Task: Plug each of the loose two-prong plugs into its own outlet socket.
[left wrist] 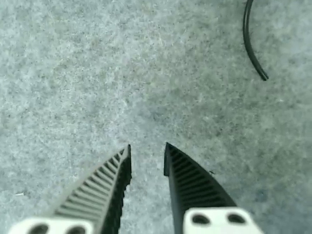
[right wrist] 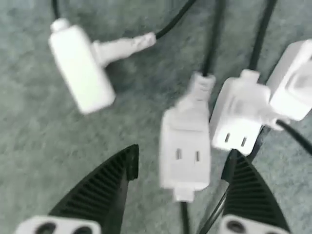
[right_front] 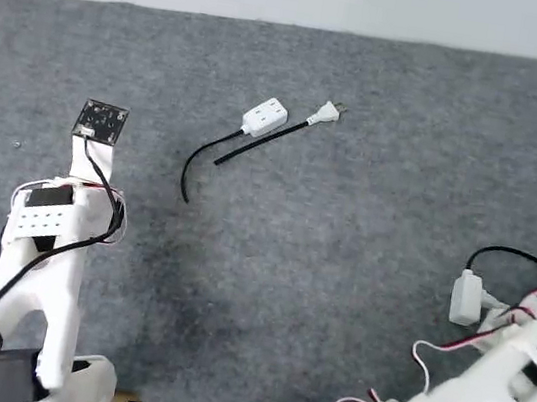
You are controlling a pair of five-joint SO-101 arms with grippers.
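Note:
A white outlet socket (right_front: 265, 117) with a black cord lies at the back centre of the grey carpet, and a loose two-prong plug (right_front: 324, 113) lies just right of it. In the left wrist view my left gripper (left wrist: 147, 147) hovers open over bare carpet, nothing between its fingers, with a black cord end (left wrist: 253, 48) farther off. My right gripper (right wrist: 183, 158) is open, its fingers either side of a white two-slot socket (right wrist: 186, 146). Beside it lie a second two-slot socket (right wrist: 238, 122) and a white block (right wrist: 80, 68) on a cord. That block (right_front: 466, 296) lies near the right arm.
Grey carpet (right_front: 319, 269) covers the table. The left arm (right_front: 44, 248) stands at the front left, the right arm (right_front: 494, 386) at the front right. Black cords (right wrist: 214, 29) cross around the right gripper. Open carpet lies between the arms.

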